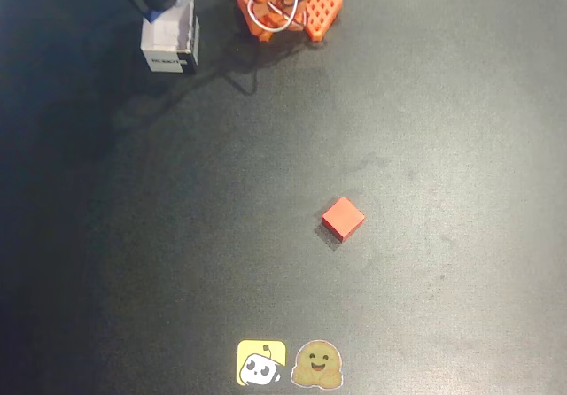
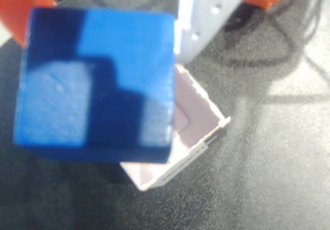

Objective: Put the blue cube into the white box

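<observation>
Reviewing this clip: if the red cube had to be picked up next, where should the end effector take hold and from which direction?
Come straight down from above. The red cube lies flat on the table, turned diamond-wise in the overhead view, so rotate the fingers to close on two opposite flat side faces, not the corners. Nothing stands close beside it.

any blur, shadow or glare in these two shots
Wrist view: the blue cube sits close and soft-edged, with hard shadow patches across its face; the white box beneath is sharper, and the table glares pale at right. Overhead view: uneven light, the red cube crisp with a faint shadow.
</observation>
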{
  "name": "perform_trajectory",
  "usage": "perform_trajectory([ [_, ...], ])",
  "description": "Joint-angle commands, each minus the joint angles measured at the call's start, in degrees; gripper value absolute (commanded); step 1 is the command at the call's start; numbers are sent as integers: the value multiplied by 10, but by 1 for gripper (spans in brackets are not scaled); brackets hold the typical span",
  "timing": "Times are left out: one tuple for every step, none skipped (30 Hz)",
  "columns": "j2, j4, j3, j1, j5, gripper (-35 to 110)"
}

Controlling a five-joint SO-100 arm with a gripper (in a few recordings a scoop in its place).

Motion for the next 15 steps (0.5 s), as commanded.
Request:
perform_trajectory([
  [4, -8, -4, 4, 0, 0],
  [4, -10, 1, 11, 1, 0],
  [4, -14, 6, 14, 4, 0],
  [2, -14, 9, 15, 14, 0],
  [2, -12, 15, 16, 25, 0],
  [9, -16, 23, 19, 28, 0],
  [7, -18, 25, 24, 29, 0],
  [0, -18, 24, 26, 34, 0],
  [-5, -18, 24, 33, 34, 0],
  [-5, -18, 24, 37, 38, 0],
  [-7, -18, 24, 41, 39, 0],
  [-9, -18, 24, 44, 44, 0],
  [-10, -19, 24, 49, 44, 0],
  [-10, -19, 23, 51, 47, 0],
  [-11, -20, 23, 52, 52, 0],
])
